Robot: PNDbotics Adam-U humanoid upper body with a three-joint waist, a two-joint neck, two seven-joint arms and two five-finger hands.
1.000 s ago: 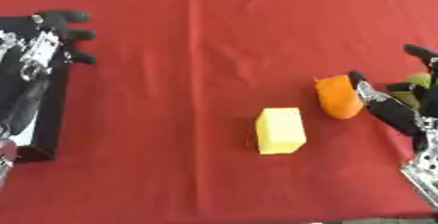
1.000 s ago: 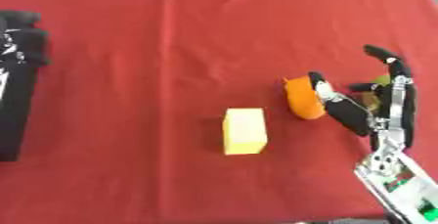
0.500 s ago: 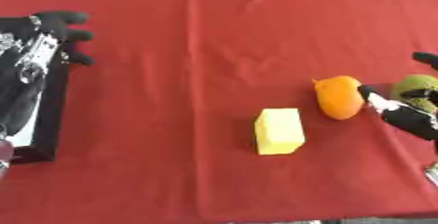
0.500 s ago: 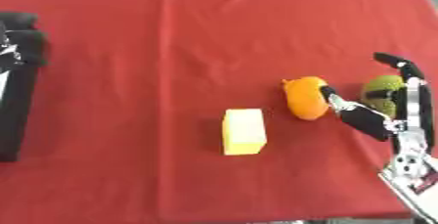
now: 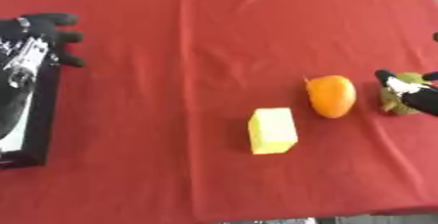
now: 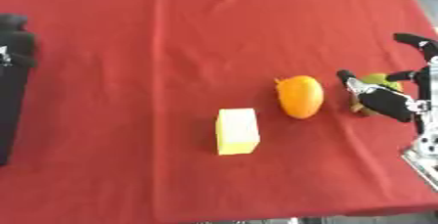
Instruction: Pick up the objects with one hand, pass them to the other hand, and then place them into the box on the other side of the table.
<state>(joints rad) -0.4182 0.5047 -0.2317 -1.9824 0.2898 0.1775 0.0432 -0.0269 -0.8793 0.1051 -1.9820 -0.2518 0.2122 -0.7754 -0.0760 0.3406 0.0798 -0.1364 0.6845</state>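
The reach for the orange fruit [image 6: 300,96] is given up as the right hand [image 6: 389,101] is drawn back over the green object [image 6: 374,97], fingers [image 6: 352,79] spread but not touching it, so that pick looks restarted, while the left hand [image 5: 32,42] is held open over the black box [image 5: 32,120].

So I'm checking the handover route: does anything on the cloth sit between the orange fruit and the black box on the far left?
Nothing visible blocks it. Between the orange fruit and the black box lies bare red cloth; the yellow block sits nearer the camera, off that line.
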